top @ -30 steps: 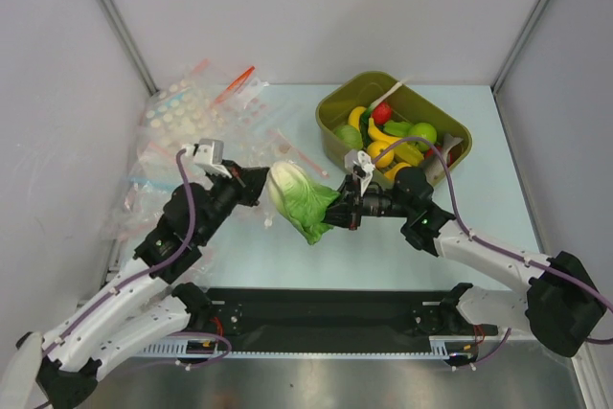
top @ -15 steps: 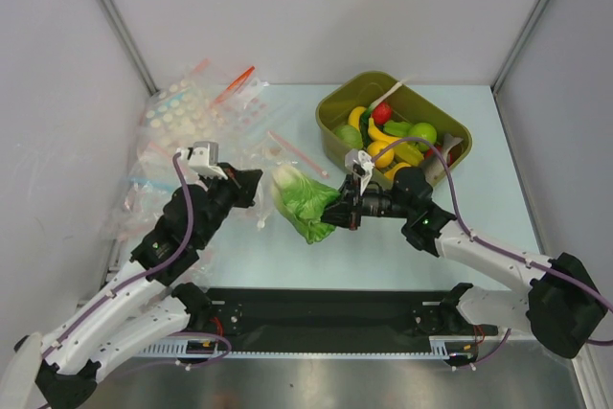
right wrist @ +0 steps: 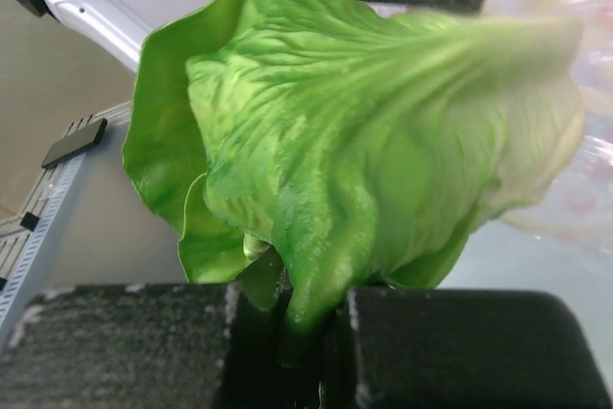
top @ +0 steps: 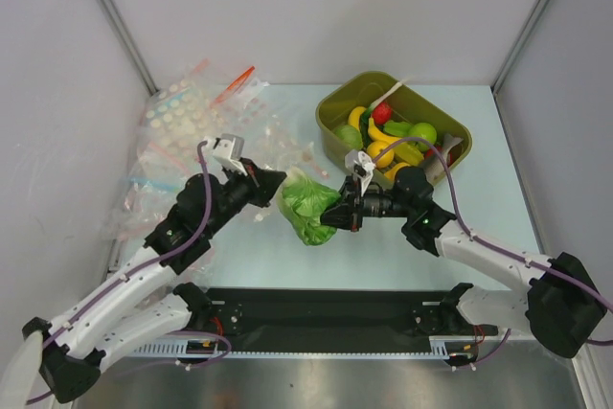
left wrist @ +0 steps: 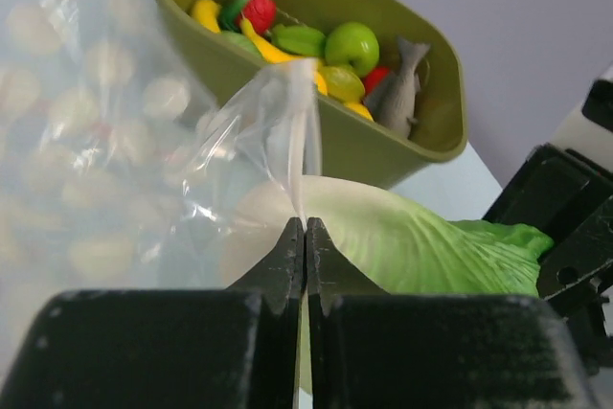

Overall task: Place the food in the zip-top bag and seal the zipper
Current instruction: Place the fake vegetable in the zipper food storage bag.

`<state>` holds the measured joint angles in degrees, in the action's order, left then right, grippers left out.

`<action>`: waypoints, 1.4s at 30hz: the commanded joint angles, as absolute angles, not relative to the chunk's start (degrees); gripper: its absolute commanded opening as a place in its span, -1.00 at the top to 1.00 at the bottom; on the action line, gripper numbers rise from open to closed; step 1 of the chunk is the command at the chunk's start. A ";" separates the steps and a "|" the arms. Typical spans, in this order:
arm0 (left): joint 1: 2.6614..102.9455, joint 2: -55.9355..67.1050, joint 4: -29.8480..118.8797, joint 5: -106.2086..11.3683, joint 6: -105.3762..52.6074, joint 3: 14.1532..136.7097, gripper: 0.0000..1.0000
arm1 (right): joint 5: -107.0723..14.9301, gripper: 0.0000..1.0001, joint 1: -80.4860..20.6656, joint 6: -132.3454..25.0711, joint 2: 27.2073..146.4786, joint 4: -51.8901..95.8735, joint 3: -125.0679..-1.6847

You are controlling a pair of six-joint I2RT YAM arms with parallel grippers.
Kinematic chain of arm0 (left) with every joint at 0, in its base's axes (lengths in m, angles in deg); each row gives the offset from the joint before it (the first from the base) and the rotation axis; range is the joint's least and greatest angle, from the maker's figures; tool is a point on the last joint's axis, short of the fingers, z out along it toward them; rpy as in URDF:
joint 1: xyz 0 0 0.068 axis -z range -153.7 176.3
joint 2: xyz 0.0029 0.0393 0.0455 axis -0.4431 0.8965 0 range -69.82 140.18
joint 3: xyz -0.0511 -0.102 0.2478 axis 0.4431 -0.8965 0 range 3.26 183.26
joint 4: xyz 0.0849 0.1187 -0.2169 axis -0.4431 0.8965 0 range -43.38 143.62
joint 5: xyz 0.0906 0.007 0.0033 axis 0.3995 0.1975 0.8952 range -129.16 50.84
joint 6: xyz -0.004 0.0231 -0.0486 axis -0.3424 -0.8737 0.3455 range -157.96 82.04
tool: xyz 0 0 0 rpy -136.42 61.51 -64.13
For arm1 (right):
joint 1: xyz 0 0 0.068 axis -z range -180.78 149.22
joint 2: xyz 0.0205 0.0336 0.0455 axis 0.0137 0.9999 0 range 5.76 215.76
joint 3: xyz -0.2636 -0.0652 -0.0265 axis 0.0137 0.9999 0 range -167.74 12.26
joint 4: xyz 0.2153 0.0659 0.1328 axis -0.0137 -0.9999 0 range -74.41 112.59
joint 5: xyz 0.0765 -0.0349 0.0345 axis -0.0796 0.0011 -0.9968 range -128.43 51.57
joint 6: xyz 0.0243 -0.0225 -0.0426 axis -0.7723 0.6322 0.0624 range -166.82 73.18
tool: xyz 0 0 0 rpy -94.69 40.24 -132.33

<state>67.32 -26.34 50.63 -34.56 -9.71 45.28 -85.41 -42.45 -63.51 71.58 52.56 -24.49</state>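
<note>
The zip-top bag (top: 281, 147), clear soft film dotted with white rounds, lies crumpled left of centre on the pale table (top: 479, 141), and one flap of it is lifted up. Look at the left wrist view: the left gripper (left wrist: 305, 237) has its black fingers pressed flat together, with a thin glossy fold of that film pinched between them. Just behind, at the top of the view, there's the olive-green bin (top: 329, 126), smooth-walled with rounded corners and heaped with bananas, green and red fruit and a grey fish. Now the lettuce (top: 305, 203): ruffled and veined, bright green at the leaf and fading to creamy white at the stem. It's held off the table between the two arms, with the pale end pushed up against the raised film. Whether it's past the bag's mouth, I can't tell. The right gripper (right wrist: 287, 318) is clamped on the leafy green end, its rough black pads squeezing a fold of it. From above, both grippers nearly meet across the lettuce.
</note>
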 commanded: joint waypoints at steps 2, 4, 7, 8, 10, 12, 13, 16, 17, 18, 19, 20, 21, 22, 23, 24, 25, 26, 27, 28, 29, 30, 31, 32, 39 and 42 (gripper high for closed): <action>67.44 -25.52 44.34 -46.36 -11.51 47.39 1.00 | -88.44 1.00 -43.23 -63.52 73.35 54.41 -27.29; 67.44 -27.44 43.81 -46.28 -12.12 46.42 0.99 | -87.92 1.00 -43.15 -64.13 74.57 53.44 -28.26; 67.44 -29.21 41.88 -48.63 -11.42 45.37 0.99 | -89.31 1.00 -42.80 -64.75 76.07 52.46 -29.40; 67.44 -29.13 40.74 -49.61 -11.07 45.01 0.99 | -89.58 1.00 -42.62 -65.01 76.34 53.08 -29.23; 67.44 -28.08 39.94 -52.68 -9.93 45.18 0.99 | -90.80 1.00 -42.44 -64.67 76.16 53.61 -28.96; 67.44 -27.11 40.20 -56.73 -8.53 45.71 0.99 | -91.25 1.00 -42.36 -61.60 74.15 51.43 -28.70; 67.44 -26.50 41.16 -57.43 -8.26 46.15 0.99 | -91.43 1.00 -42.18 -60.54 73.01 51.07 -28.26; 67.44 -25.26 45.56 -56.30 -8.17 48.00 0.99 | -88.72 1.00 -40.34 -60.35 68.44 51.41 -26.07; 67.44 -25.17 46.09 -56.47 -8.34 48.35 0.99 | -87.49 1.00 -39.73 -60.88 67.47 51.07 -25.89; 67.44 -24.91 46.18 -57.17 -8.34 48.52 0.99 | -86.08 1.00 -39.11 -62.54 66.94 50.63 -25.89; 67.44 -24.82 46.18 -58.13 -8.34 48.61 0.99 | -84.33 1.00 -37.71 -63.16 67.11 50.28 -26.06; 67.44 -24.65 46.09 -59.27 -8.26 48.53 0.99 | -84.05 1.00 -37.18 -64.30 67.46 50.62 -26.15; 67.44 -24.21 45.22 -61.37 -7.74 48.53 0.99 | -83.96 1.00 -36.56 -66.05 68.77 51.41 -26.15; 67.44 -23.77 44.78 -62.27 -7.56 48.53 0.99 | -83.52 1.00 -36.21 -66.94 69.56 51.85 -26.15; 67.44 -23.51 44.25 -63.49 -7.47 48.44 0.99 | -82.47 1.00 -36.03 -67.30 70.18 51.25 -26.67; 67.44 -23.24 43.55 -64.29 -7.12 48.44 0.99 | -81.51 1.00 -36.11 -67.48 70.97 50.54 -27.11; 67.44 -22.63 43.20 -65.25 -6.85 48.18 0.99 | -80.54 1.00 -35.94 -67.82 71.67 50.54 -27.20; 67.44 -21.93 42.84 -65.52 -6.42 47.83 0.99 | -79.40 1.00 -35.85 -68.61 71.33 51.67 -26.60; 67.44 -21.66 42.67 -65.44 -5.98 47.56 0.99 | -78.78 1.00 -35.85 -68.97 70.81 53.68 -25.20; 67.44 -20.87 42.75 -65.00 -5.88 47.47 1.00 | -76.68 1.00 -35.76 -70.10 69.06 54.74 -24.31; 67.44 -20.52 43.10 -64.56 -5.88 47.56 0.99 | -75.36 1.00 -35.68 -70.64 68.00 55.54 -23.52; 67.44 -20.25 43.80 -64.04 -6.15 47.47 0.99 | -74.13 1.00 -35.68 -71.25 66.68 57.98 -21.43; 67.44 -19.99 43.81 -63.60 -6.15 47.56 0.99 | -71.07 1.00 -35.41 -72.21 65.63 59.22 -20.36; 67.44 -19.64 43.81 -62.98 -6.23 47.30 0.99 | -69.12 1.00 -35.33 -73.79 63.35 61.67 -19.22; 67.52 -17.70 40.38 -64.65 -3.69 45.89 0.99 | -56.19 1.00 -35.15 -77.84 58.24 70.04 -11.83; 67.52 -17.18 39.94 -64.99 -3.34 45.71 0.99 | -56.01 1.00 -35.50 -77.59 58.23 70.84 -11.56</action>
